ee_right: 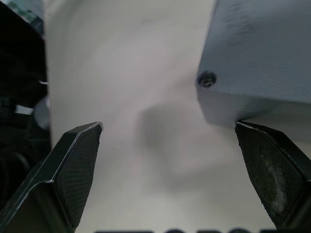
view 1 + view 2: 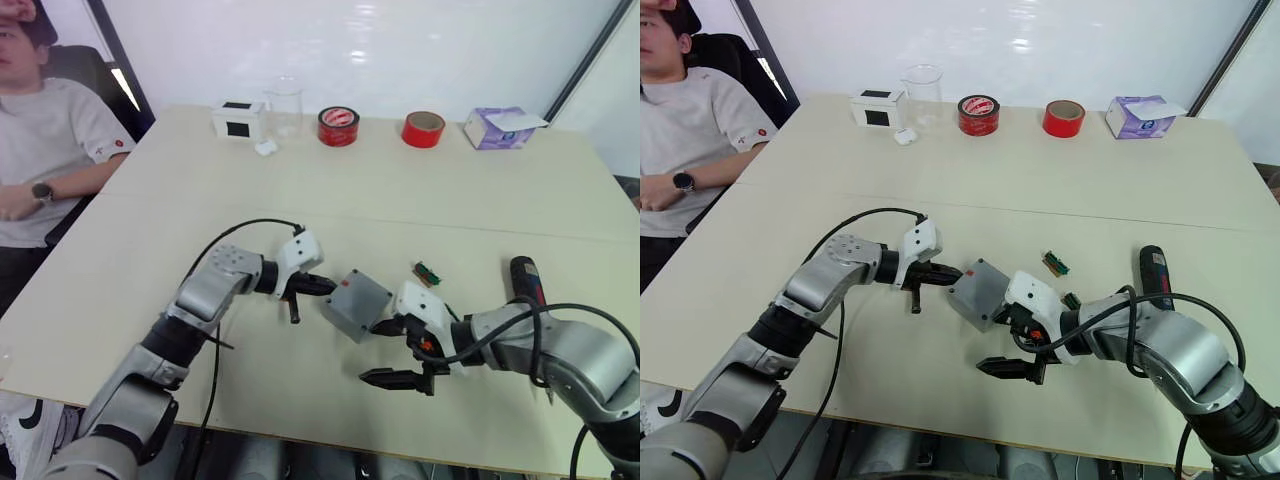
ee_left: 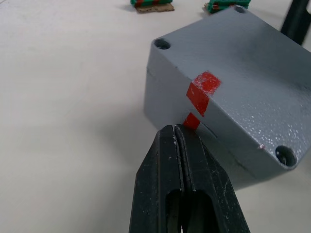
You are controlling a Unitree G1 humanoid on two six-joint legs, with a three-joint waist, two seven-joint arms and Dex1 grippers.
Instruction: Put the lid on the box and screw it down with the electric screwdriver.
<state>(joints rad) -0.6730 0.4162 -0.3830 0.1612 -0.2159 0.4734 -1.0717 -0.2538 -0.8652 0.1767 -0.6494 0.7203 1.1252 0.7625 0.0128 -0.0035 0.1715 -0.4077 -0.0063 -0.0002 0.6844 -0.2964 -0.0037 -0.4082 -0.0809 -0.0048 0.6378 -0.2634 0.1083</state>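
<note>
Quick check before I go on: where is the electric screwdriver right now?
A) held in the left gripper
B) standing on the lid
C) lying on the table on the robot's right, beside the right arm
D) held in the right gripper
C: the electric screwdriver lies on the table beside the right arm, while the right gripper is open and empty next to the box.

No words, brands or numbers can be read anywhere. The one sign is a red mark on the box (image 3: 233, 92). It crosses the seam on its side.
</note>
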